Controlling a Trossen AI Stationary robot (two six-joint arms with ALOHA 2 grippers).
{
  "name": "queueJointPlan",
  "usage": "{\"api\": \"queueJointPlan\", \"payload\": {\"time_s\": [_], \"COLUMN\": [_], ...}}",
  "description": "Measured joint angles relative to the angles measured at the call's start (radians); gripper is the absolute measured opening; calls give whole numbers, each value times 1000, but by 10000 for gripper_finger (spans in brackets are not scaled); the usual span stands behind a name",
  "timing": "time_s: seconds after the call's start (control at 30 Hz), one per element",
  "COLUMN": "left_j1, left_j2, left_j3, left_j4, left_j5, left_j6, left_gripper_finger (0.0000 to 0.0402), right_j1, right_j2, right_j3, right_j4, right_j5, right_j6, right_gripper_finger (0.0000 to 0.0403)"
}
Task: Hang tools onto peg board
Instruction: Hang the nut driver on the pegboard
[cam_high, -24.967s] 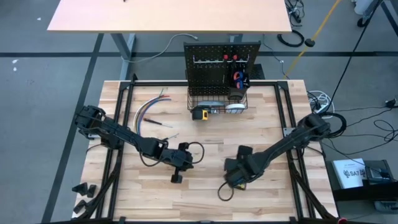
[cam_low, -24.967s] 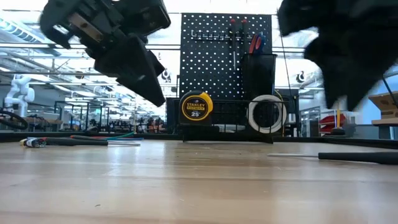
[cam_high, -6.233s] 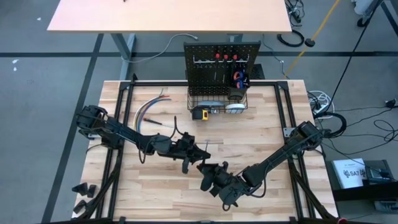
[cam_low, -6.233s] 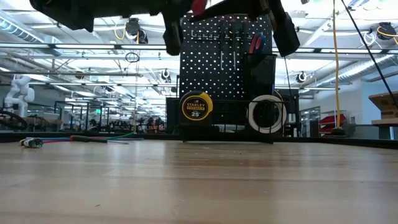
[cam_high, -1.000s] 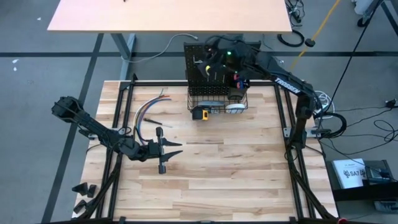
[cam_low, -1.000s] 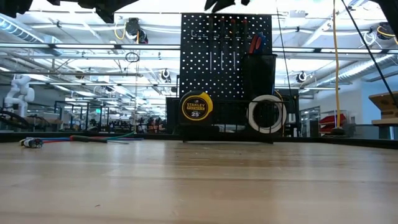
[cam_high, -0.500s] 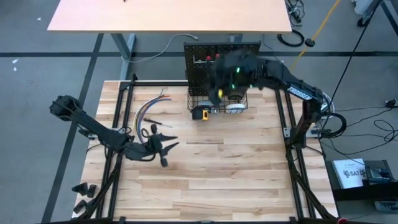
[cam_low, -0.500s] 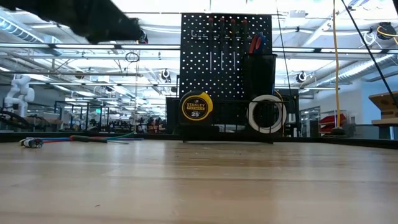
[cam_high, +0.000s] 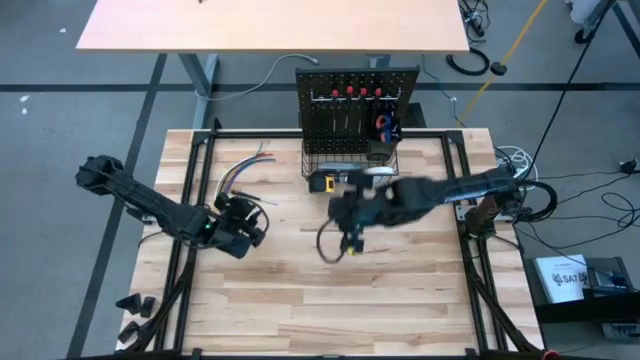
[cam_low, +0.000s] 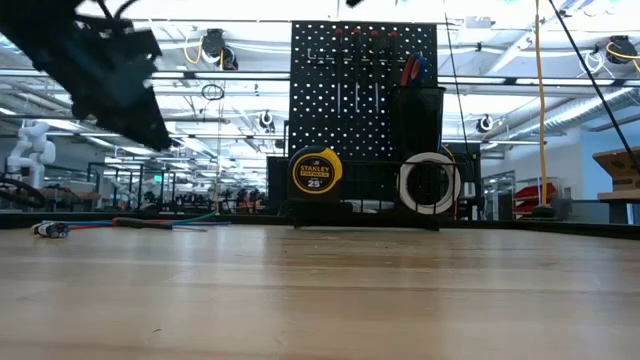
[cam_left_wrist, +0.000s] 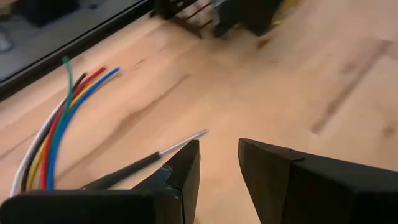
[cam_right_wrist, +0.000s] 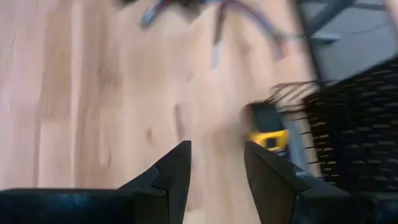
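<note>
Peg board (cam_high: 356, 110) upright at table's back, left gripper (cam_left_wrist: 217, 163) parted – empty, right gripper (cam_right_wrist: 216, 165) likewise

In the high view our left arm runs from the left edge toward the centre-left of the frame, and its dark two-finger left gripper (cam_high: 243, 222) sits there. In the left wrist view its fingers (cam_left_wrist: 180, 171) stand slightly apart with nothing between them. Our right arm stretches from the right side across to the middle of the frame. Its dark two-finger right gripper (cam_high: 350, 235) is blurred there, jaws parted and empty in the right wrist view.
</note>
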Motion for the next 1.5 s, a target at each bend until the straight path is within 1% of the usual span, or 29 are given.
{"api": "queueJointPlan", "payload": {"time_s": [0.07,0.1,0.2,0.27,0.33,0.43,0.53,0.6,0.67,0.73,0.77,0.83,0.87,0.93,0.97,1.03,1.13,1.23,1.33,1.5], "left_j1": [27,40,74,99,115,115,100,88,80,87,92,104,109,137,163,233,342,450,537,645], "left_j2": [17,28,64,85,105,130,134,127,120,123,124,124,124,121,118,113,112,112,112,113], "left_j3": [-20,-25,-27,-27,-27,-27,-26,-19,-17,-18,-18,-15,-9,23,48,115,208,257,246,183], "left_j4": [11,9,10,10,10,30,77,110,114,108,115,152,159,139,120,50,-116,-206,-257,-255], "left_j5": [0,0,10,11,11,34,142,185,178,153,142,154,186,311,378,450,501,581,643,648], "left_j6": [-22,-23,-31,-28,-6,77,177,257,303,354,407,575,654,769,806,858,968,1112,1228,1345], "left_gripper_finger": [116,116,116,116,116,116,116,116,116,116,116,116,116,116,116,114,108,103,102,102], "right_j1": [30,41,59,60,55,42,24,8,-7,-16,-18,-16,-13,-6,0,14,36,56,77,109], "right_j2": [0,-2,2,2,2,5,30,54,81,99,109,116,116,116,115,110,107,107,107,107], "right_j3": [-95,-151,-333,-456,-567,-703,-789,-815,-818,-818,-818,-819,-819,-819,-819,-819,-818,-818,-818,-818], "right_j4": [58,124,400,631,858,1149,1399,1503,1539,1523,1518,1477,1451,1414,1393,1362,1340,1306,1231,1111], "right_j5": [-44,-85,-236,-309,-317,-286,-246,-233,-230,-228,-230,-241,-255,-311,-343,-404,-466,-509,-522,-523], "right_j6": [-31,-48,-71,-89,-130,-216,-236,-201,-154,-100,-71,-18,3,23,33,52,59,61,51,-6], "right_gripper_finger": [142,141,141,141,141,141,141,141,141,141,141,141,141,141,141,141,141,141,141,141]}}
